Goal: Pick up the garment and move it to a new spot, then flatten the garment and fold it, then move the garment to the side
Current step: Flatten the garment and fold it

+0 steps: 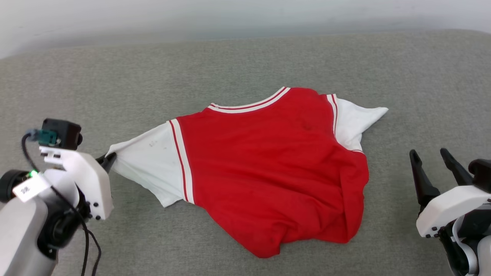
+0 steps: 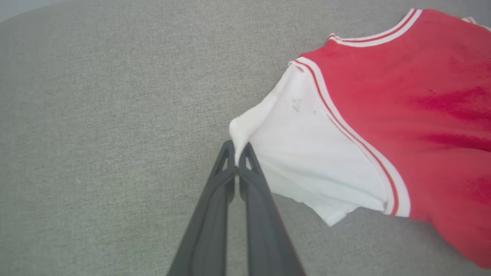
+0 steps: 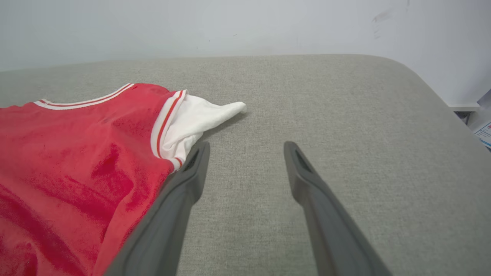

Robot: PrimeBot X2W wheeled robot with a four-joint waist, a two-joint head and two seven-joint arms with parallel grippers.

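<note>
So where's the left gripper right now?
Head view, lower left: the left gripper is shut on the tip of the white sleeve of the garment.

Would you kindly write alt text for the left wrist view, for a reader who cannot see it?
The left tool is shut on the tip of a white sleeve of the garment, a red jersey with white-and-red striped trim. The garment lies spread on a grey fabric surface.
</note>
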